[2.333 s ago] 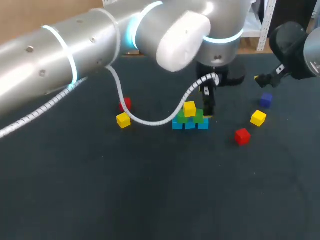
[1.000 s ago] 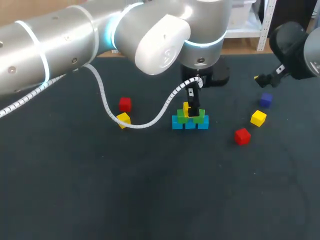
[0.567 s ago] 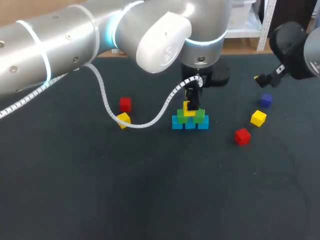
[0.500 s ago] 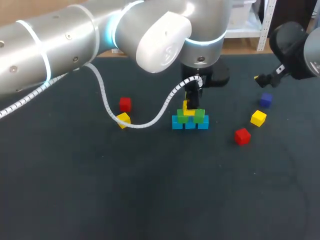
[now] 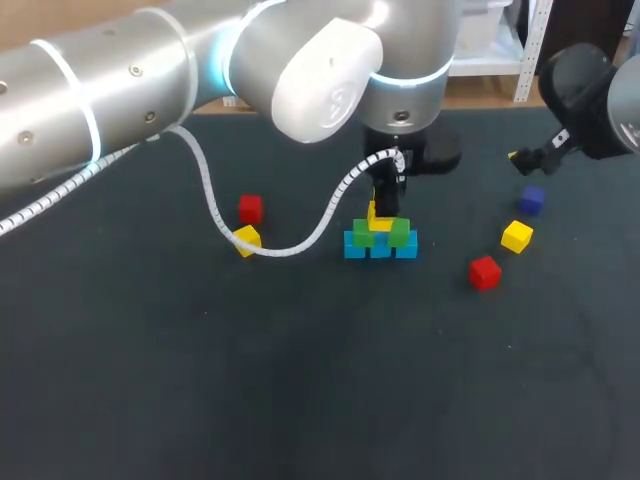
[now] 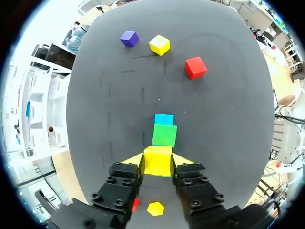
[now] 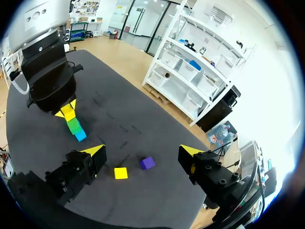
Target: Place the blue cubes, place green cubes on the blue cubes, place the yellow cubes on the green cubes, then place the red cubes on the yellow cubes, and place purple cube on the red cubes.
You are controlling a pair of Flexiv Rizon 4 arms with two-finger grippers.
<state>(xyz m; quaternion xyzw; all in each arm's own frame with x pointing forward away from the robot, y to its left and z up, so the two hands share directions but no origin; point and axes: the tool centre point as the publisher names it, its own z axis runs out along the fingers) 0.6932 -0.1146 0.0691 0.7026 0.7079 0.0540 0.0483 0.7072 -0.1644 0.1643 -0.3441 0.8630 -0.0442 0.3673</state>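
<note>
Yellow-layer stacking is in hand: left gripper (image 6: pixel 157 161) grips the yellow cube (image 6: pixel 157 157) between its jaws over green cubes (image 6: pixel 165 135), likely needing release; right gripper (image 7: pixel 142 151) gapes empty.

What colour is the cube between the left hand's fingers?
Yellow cube, clearest in the left wrist view.

Silver left arm (image 5: pixel 120 100) with glowing rings, a white coiled cable (image 5: pixel 275 250), and a black, yellow-tipped left claw (image 6: pixel 157 161).

Desk (image 5: pixel 300 380) dark grey. Stack: blue cubes (image 5: pixel 380 250), green cubes (image 5: pixel 401 234), yellow cube (image 5: pixel 374 214). Loose yellow cubes (image 5: pixel 517 236), red cubes (image 5: pixel 485 272), purple cube (image 5: pixel 532 200). Left arm (image 5: pixel 120 100) silver, cyan rings. Left pincer (image 6: pixel 157 161) black, yellow tips.
</note>
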